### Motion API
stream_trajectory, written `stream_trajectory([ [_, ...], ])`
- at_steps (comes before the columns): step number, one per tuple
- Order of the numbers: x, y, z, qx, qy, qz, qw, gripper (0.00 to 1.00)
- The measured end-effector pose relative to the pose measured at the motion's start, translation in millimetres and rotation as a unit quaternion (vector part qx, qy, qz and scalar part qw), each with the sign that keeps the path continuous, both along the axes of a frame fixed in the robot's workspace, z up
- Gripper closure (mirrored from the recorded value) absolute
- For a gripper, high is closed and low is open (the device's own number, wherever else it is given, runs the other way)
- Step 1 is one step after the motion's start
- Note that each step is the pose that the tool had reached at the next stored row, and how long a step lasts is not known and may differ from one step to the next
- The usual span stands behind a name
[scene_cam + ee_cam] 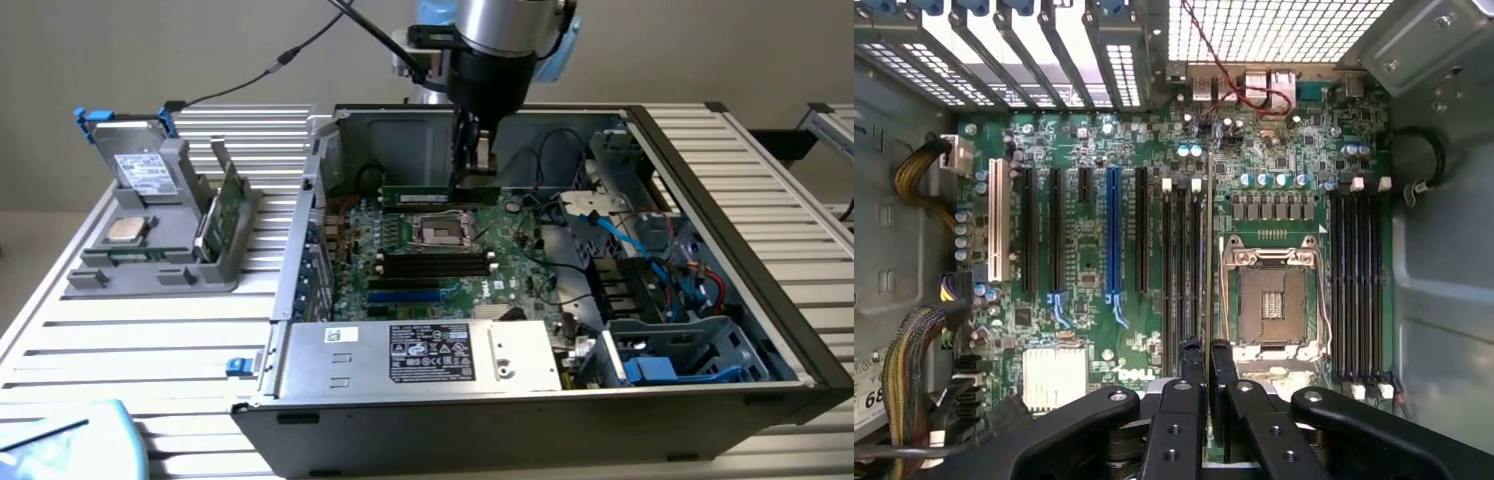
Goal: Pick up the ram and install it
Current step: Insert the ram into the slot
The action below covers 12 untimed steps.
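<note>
The ram is a narrow green board stick, held level and lengthwise inside the open computer case, well above the motherboard on the near side of the CPU socket. My gripper comes straight down from above and is shut on the stick's upper edge. In the wrist view the ram shows edge-on as a thin line running out from between my black fingers. It lies over the black memory slots beside the CPU socket. It does not touch a slot.
A second bank of black slots lies on the socket's other side. The silver power supply fills the case front, with cables and a drive cage toward the exterior view's right. Outside, a grey rack holds a drive and a green board.
</note>
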State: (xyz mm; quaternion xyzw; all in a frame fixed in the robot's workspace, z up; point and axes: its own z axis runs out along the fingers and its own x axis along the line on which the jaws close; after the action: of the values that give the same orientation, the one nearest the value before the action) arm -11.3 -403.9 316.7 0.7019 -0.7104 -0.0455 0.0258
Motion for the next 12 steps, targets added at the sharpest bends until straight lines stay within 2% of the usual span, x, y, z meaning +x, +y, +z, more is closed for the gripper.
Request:
stream_trajectory([
  [12, 0.0, 1.9, -21.6, -0.0020, 0.0000, 0.000, 1.0000, 0.86],
])
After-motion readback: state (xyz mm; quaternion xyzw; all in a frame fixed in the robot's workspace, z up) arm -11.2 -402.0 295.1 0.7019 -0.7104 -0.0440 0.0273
